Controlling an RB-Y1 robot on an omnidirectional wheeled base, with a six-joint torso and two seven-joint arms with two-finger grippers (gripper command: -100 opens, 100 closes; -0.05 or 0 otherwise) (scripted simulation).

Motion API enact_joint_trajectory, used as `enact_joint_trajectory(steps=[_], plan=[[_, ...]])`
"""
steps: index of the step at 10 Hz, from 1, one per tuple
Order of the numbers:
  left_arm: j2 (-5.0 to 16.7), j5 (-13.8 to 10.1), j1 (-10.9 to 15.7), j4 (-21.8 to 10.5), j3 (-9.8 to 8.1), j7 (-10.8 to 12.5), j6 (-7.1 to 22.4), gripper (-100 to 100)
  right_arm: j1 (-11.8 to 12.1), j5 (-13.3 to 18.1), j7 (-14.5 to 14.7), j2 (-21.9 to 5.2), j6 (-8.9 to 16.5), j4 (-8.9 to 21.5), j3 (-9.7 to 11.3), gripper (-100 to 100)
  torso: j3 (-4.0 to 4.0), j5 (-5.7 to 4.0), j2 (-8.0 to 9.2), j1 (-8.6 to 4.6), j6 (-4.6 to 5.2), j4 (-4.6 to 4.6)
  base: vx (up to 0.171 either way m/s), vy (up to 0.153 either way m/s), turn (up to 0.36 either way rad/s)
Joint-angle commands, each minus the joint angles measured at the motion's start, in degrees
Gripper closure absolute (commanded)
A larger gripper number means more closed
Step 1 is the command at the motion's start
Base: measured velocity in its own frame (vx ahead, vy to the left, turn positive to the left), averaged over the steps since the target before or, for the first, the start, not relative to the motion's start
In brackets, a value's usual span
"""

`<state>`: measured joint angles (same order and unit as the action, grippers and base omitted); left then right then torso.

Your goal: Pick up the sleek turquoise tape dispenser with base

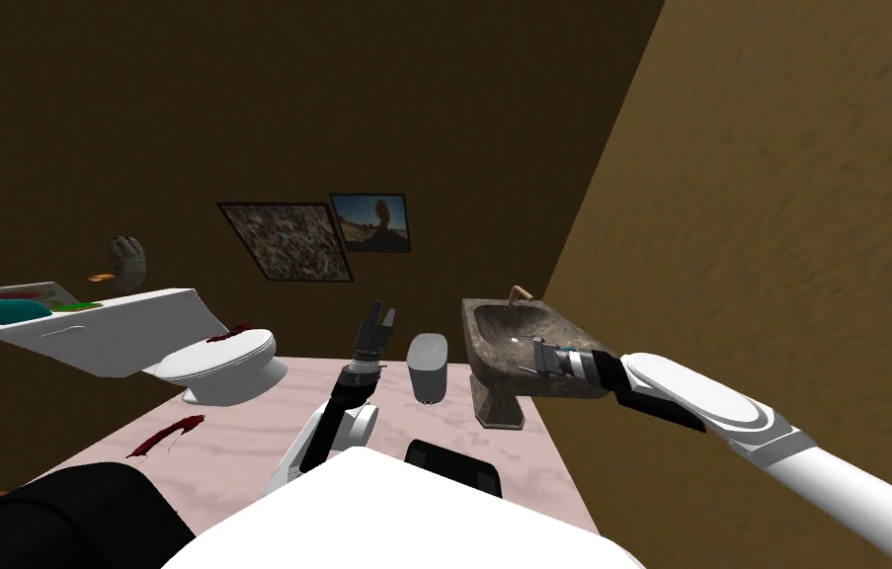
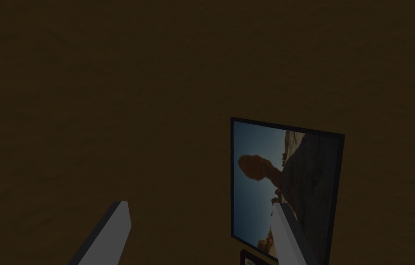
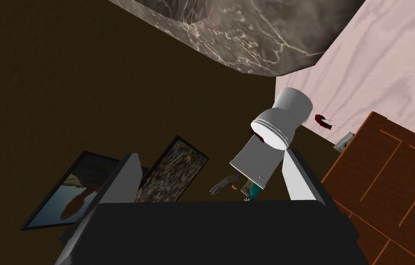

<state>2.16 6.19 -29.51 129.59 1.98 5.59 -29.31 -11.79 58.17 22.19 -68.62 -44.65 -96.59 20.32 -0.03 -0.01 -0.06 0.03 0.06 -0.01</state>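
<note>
Lying lengthwise on the toilet tank [image 1: 137, 326], at its top's far-left end, the turquoise tape dispenser [image 1: 1, 308] sits well left of both jaws. The left jaws, nearer, are spread and empty; the right jaws, likewise spread, hang by the sink [image 1: 493, 341].
</note>
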Motion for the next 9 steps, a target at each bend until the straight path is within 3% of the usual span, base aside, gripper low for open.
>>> enact_joint_trajectory(steps=[1,2,3,4,5,6,9], plan=[[0.0,0.0,0.0,0.0,0.0,0.0,0.0,0,-1.94,2.86,0.53,-2.46,-0.89,2.3,1.51,-100,0.0,0.0,0.0,0.0,0.0,0.0,0.0,0.014,0.086],[0.0,0.0,0.0,0.0,0.0,0.0,0.0,0,-1.94,3.56,0.53,-2.46,-0.89,2.3,1.51,-100,0.0,0.01,-0.01,0.01,-0.01,0.0,0.0,0.011,0.043],[0.0,0.0,0.0,0.0,0.0,0.0,0.0,0,-3.58,5.51,1.43,-4.19,-1.79,4.65,2.78,-100,0.0,0.0,0.0,0.01,0.0,0.0,0.001,0.016,0.083],[0.0,0.0,0.0,0.0,0.0,0.0,0.0,0,-3.58,6.32,1.43,-4.19,-1.79,4.65,2.78,-100,0.0,0.01,0.0,0.02,-0.01,0.0,0.001,0.013,0.033],[0.0,0.0,0.0,0.0,0.0,0.0,0.0,0,-5.19,8.34,2.3,-5.83,-2.66,6.95,3.98,-100,0.0,0.0,0.0,0.02,0.01,0.0,-0.003,0.021,0.067],[0.0,0.0,0.0,0.0,0.0,0.0,0.0,0,-5.19,8.97,2.3,-5.83,-2.66,6.95,3.98,-100,0.0,0.02,0.01,0.04,-0.01,0.0,-0.002,0.014,0.032],[0.0,0.0,0.0,0.0,0.0,0.0,0.0,0,-8.22,13.82,3.87,-8.8,-4.29,11.28,6.21,-100,0.02,0.0,0.03,0.01,0.01,0.01,-0.006,0.015,0.043]])
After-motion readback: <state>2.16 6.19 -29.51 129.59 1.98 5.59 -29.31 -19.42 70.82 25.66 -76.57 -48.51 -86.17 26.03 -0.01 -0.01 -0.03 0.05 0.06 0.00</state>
